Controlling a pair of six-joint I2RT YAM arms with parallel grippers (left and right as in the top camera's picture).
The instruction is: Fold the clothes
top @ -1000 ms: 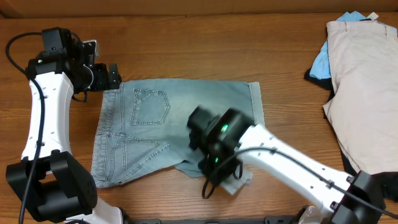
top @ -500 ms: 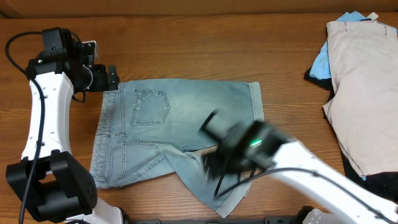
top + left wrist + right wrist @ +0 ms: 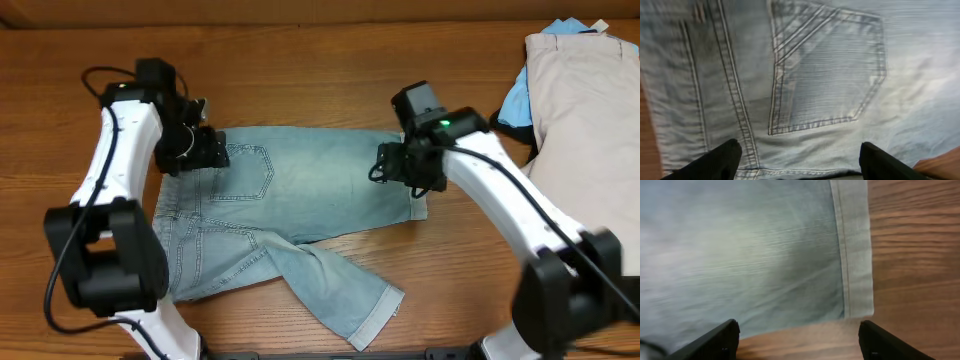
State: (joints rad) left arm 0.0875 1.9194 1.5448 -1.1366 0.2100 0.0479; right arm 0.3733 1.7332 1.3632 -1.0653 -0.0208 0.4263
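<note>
The light-blue denim shorts (image 3: pixel 300 190) lie flat on the wooden table, back pockets up. One leg runs right to a cuffed hem (image 3: pixel 415 170); the other slants toward the front edge (image 3: pixel 350 300). My left gripper (image 3: pixel 218 155) hovers open over the waist end, and the left wrist view shows a stitched back pocket (image 3: pixel 825 75) ahead of my left gripper (image 3: pixel 800 162). My right gripper (image 3: pixel 382 170) hovers open above the upper leg near its hem. In the right wrist view my right gripper (image 3: pixel 799 342) straddles the leg's lower edge beside the cuff (image 3: pixel 856 255). Neither holds anything.
A pile of other garments sits at the far right: a beige one (image 3: pixel 585 130) on top, a bright blue one (image 3: pixel 513 97) and a black one (image 3: pixel 507 125) poking out beneath. Bare wood (image 3: pixel 300 80) lies behind the shorts.
My right gripper opened, let the lower leg go and swung up to the upper leg's hem; that leg now lies slanted toward the front. My left gripper moved right onto the shorts.
</note>
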